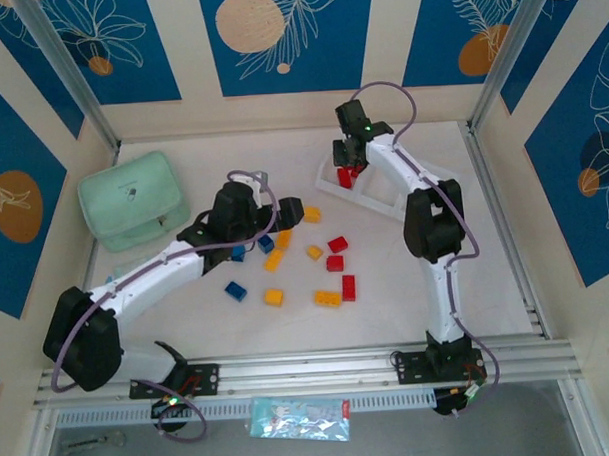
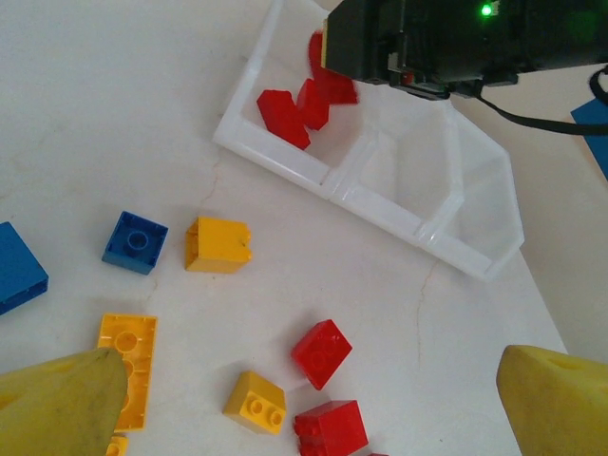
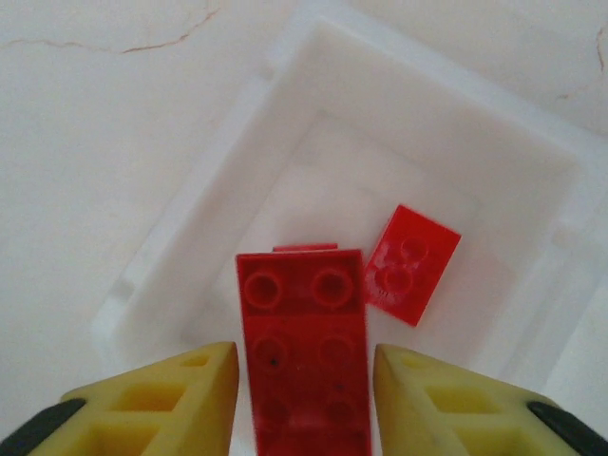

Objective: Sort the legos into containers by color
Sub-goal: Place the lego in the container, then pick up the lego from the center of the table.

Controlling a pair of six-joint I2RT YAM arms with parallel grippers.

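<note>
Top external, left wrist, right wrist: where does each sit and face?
Top external: above and behind the bases, looking down on the table; left arm and right arm show.
Left wrist: angled down at loose legos and the tray; fingertips of the left claw at bottom corners.
Right wrist: down into the tray's end compartment; right claw flanks a red brick.
Shared: both wrist views show that compartment's red legos.

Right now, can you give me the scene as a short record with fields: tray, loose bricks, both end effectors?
tray: white; red legos in its end compartment
right end effector: over that compartment, red brick between its fingers; gripped or released, unclear
left end effector: open, empty
loose legos: red, blue, yellow-orange, under the left end effector
mint green case: at the left
</note>
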